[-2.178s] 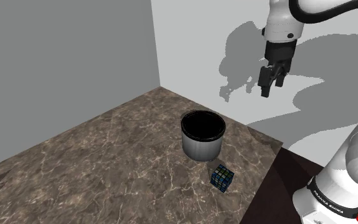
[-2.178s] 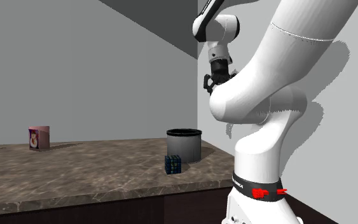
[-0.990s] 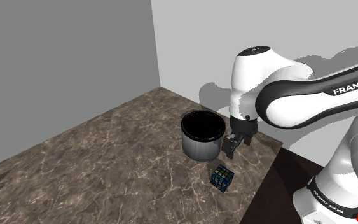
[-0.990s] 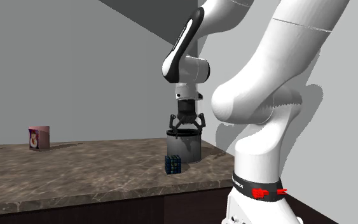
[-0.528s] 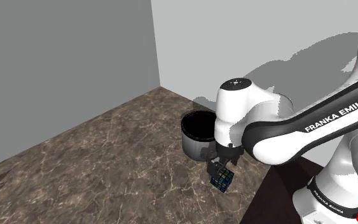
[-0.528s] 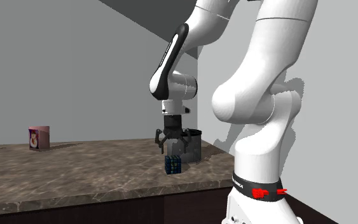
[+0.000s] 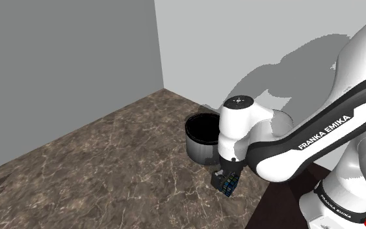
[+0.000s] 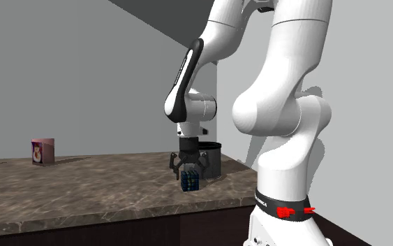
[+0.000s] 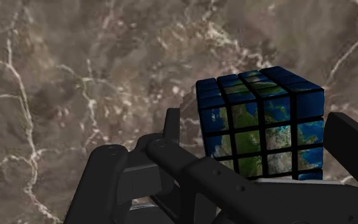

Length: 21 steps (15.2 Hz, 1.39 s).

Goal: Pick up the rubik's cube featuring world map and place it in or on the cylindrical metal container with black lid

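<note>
Tool (image 8: 190, 171) spread astride cube (image 9: 260, 121), near counter (image 7: 110, 162) edge

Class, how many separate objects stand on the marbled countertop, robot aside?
3: the map-printed cube between the fingers of the open gripper, the grey container beside it, and a small pink box far off at the second exterior view's left.

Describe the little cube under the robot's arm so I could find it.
Find the brown veined counter, then the grey pot with a black rim near its corner. Beside it sits a small cube, between the black fingers; unlike the plain pot, its tiles show a blue-and-green world map.
</note>
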Tool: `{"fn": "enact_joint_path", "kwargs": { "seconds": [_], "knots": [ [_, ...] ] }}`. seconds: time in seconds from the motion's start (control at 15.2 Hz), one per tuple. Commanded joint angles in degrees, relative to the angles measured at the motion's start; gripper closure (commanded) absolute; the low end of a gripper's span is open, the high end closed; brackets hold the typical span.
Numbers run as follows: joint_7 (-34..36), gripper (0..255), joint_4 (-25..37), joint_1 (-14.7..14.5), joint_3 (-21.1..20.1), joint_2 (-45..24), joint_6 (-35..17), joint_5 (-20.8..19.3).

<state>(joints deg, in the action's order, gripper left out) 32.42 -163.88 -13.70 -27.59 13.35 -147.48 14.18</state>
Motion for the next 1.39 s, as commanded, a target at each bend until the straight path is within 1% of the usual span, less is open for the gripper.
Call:
{"fn": "enact_joint_path", "kwargs": {
  "seconds": [0.0,0.4,0.46,1.06,1.32],
  "knots": [
    [0.2,0,-0.1,0.2,-0.2,-0.9,-1.0,-0.3],
    [0.2,0,-0.1,0.2,-0.2,-0.9,-1.0,-0.3],
    [0.2,255,-0.1,0.2,-0.2,-0.9,-1.0,-0.3],
    [0.2,255,-0.1,0.2,-0.2,-0.9,-1.0,-0.3],
    [-0.8,255,0.4,-0.7,0.7,3.5,3.8,1.0]
  ]
}}
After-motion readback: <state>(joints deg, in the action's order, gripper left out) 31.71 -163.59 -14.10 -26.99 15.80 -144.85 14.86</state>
